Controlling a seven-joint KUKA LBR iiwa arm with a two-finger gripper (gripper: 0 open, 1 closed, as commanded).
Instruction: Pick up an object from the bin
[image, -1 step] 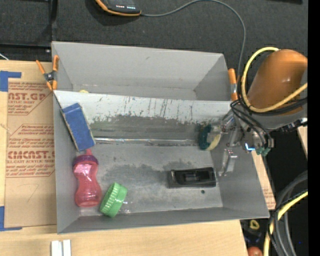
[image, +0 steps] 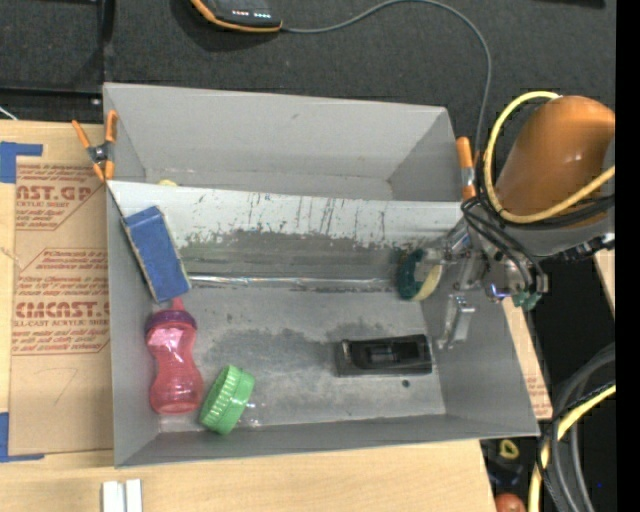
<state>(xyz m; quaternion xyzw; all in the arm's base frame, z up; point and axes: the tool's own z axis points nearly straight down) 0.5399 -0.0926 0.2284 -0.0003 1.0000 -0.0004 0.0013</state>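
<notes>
The pincer (image: 458, 305) hangs at the bin's (image: 300, 130) right wall, just beside a small teal thing (image: 408, 275) and near the flat black box (image: 385, 355); whether it is apart or together, I cannot tell.

Black oblong case (image: 385, 355) (flat), bin's right

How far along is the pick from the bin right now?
Done: nothing lifted; the blue block, pink bottle, green cap and black case lie on the bin floor. In hand: the tool is low at the right wall, beside a teal-and-cream thing. Left: a clear grasp and the lift.
</notes>
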